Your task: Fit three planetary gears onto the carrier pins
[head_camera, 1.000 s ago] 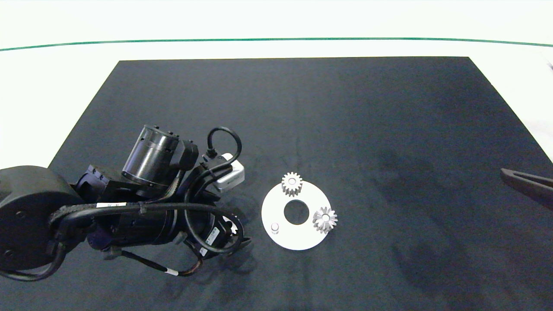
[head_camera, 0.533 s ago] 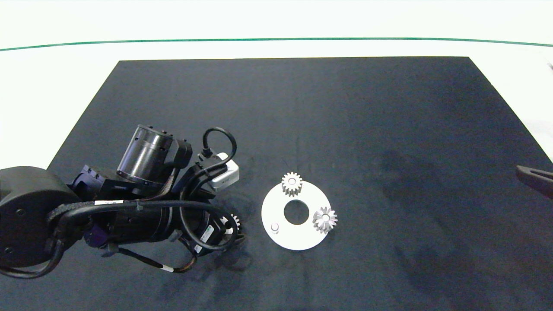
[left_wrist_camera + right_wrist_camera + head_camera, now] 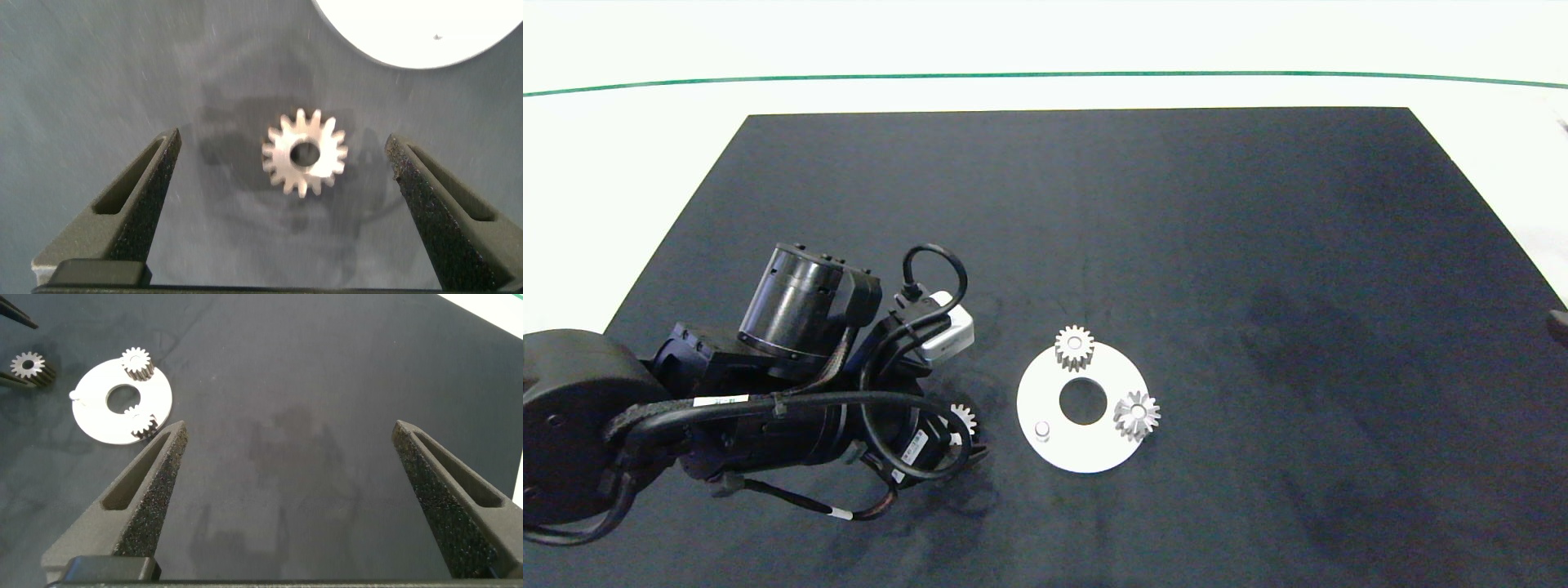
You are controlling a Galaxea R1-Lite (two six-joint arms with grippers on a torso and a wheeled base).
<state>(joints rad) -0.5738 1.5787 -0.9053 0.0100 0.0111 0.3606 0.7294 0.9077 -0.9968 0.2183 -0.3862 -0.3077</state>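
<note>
The left arm reaches in low from the left side of the mat, its dark wrist and looped cables lying over the surface, and the left gripper [image 3: 286, 163] points down with its two grey fingers [image 3: 139, 196] spread wide apart. The right arm is drawn back to the far right edge, and the right gripper [image 3: 290, 482] hangs above the mat with its fingers [image 3: 143, 494] likewise wide apart.

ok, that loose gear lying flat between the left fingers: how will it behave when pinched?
The loose gear looks like solid metal, so probably rigid and heavy for its size. Lying flat on the dark mat, it should not roll. The open left gripper straddles it; its pads would land on tooth tips, so it may rotate or slip slightly as they close.
</note>
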